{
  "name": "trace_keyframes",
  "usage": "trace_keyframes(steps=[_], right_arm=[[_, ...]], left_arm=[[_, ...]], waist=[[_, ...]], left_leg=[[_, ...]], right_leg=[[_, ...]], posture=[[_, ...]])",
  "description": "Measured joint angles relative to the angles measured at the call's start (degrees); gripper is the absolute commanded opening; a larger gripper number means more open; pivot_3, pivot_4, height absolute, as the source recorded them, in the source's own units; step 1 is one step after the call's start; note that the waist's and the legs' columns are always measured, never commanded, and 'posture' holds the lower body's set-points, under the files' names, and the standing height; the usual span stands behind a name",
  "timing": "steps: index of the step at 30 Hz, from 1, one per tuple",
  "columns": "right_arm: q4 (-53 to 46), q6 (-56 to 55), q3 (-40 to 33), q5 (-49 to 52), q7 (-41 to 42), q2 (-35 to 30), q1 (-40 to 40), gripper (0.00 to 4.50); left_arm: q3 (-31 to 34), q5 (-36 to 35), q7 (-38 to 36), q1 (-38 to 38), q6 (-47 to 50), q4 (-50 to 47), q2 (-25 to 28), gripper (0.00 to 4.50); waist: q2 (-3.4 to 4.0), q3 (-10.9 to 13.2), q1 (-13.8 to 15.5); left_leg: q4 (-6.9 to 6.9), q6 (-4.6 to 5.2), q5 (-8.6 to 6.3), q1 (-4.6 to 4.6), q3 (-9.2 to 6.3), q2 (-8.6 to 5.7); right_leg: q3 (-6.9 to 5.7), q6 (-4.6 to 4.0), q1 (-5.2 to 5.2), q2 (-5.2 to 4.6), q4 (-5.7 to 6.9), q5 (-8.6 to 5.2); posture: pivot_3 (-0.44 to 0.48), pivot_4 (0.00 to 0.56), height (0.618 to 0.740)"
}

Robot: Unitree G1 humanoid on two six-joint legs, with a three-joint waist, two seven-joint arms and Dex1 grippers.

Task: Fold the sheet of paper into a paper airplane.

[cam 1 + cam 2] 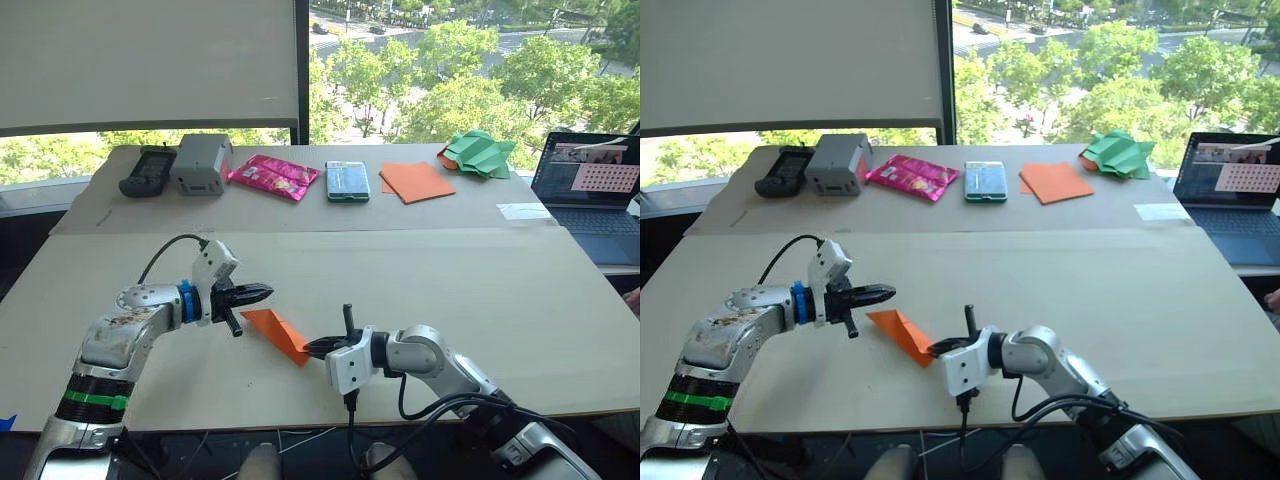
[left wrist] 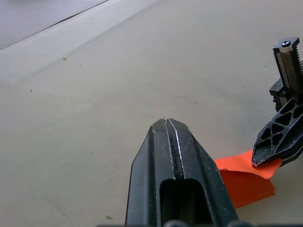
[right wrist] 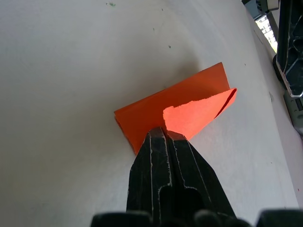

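Right wrist view: right gripper (image 3: 163, 130) pinches folded orange paper.

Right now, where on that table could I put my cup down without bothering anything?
The near board is bare right of the right gripper and behind both arms. The back strip is crowded: remote, grey box, pink packet, orange paper, green heap, laptop.

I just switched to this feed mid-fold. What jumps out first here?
The bright orange sheet of paper, partly folded, lies on the near table between the two grippers. The right gripper is shut on its near corner, lifting a flap, while the left gripper hovers shut just above the far edge. Along the far table sit a flat orange paper and a green paper heap, beside a laptop.
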Motion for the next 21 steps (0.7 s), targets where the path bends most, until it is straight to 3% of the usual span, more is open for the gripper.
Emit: trace_keyframes(steps=[7, 21], right_arm=[[0.0, 1.1, 0.0, 0.0, 0.6, 0.4, -0.1, 0.01], [-2.1, 7.0, 0.0, 1.2, 3.0, 1.3, 0.3, 0.01]], left_arm=[[-7.4, 4.3, -2.1, 2.2, -3.5, 0.7, -0.9, 0.00], [-8.2, 8.4, -3.5, 4.2, -8.4, 3.1, 1.2, 0.00]], waist=[[0.00, 0.0, -0.1], [0.00, 0.0, 0.0]], left_leg=[[-0.02, 0.00, 0.00, 0.02, 0.00, 0.01], [-0.01, -0.02, -0.01, 0.06, 0.00, 0.02]], right_leg=[[0.01, 0.00, -0.01, 0.00, 0.03, 0.00], [0.01, -0.01, -0.05, 0.00, 0.02, 0.00]], posture=[[0.000, 0.150, 0.706], [0.000, 0.150, 0.706]])
